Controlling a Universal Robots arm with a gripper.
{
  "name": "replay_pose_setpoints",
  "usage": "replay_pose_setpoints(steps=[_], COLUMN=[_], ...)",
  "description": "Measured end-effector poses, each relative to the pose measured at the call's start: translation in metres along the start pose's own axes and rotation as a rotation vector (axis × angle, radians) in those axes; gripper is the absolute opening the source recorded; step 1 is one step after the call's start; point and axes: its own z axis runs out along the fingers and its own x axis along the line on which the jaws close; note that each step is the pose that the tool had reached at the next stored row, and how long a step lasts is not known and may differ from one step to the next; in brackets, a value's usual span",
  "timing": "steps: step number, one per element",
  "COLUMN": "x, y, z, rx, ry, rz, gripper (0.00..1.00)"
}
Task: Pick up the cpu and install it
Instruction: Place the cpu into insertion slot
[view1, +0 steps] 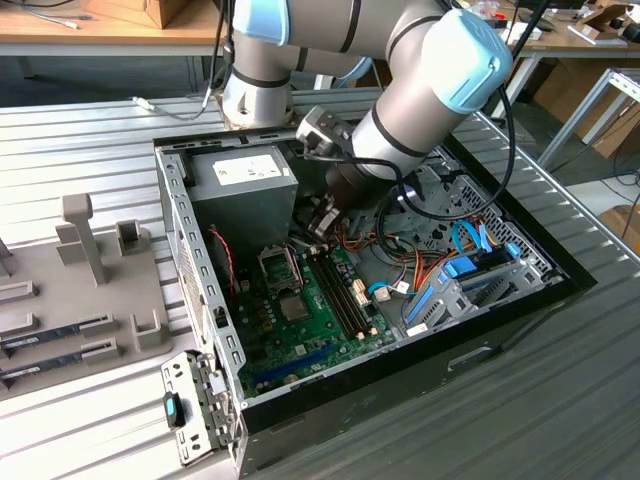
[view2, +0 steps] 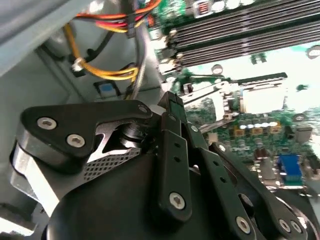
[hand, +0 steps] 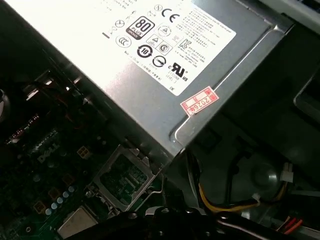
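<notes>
We counted one open computer case (view1: 560, 262), one grey power supply (view1: 245, 185), one green motherboard (view1: 310, 320) with one open CPU socket (view1: 279, 266), one robot arm (view1: 420, 90), and one grey fixture tray (view1: 70, 290).

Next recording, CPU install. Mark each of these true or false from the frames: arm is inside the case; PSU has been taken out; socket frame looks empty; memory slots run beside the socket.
1. The arm reaches into the open computer case. True.
2. The power supply has been removed. False: it sits inside the case.
3. The socket frame holds a silver-topped chip. False: it looks open and empty.
4. Long memory slots run beside the socket. True.
</notes>
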Motion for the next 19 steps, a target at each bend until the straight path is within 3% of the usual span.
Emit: replay_pose_setpoints(steps=[1, 4, 5, 8, 16, 19], x=[0.0, 0.0, -0.0001, -0.0012, -0.0009, 0.0004], y=[0.0, -0.0006, -0.0009, -0.0023, -0.0045, -0.0036], z=[0.0003, 0.0021, 0.003, 0.0072, 0.015, 0.0159], rx=[-0.0056, -0.0063, -0.0063, -0.0072, -0.0192, -0.0297], ry=[-0.0003, 0.0222, 0.025, 0.0246, 0.0131, 0.0039], rz=[-0.015, -0.082, -0.09, -0.091, -0.095, -0.1], gripper=[0.11, 0.11, 0.11, 0.11, 0.11, 0.11])
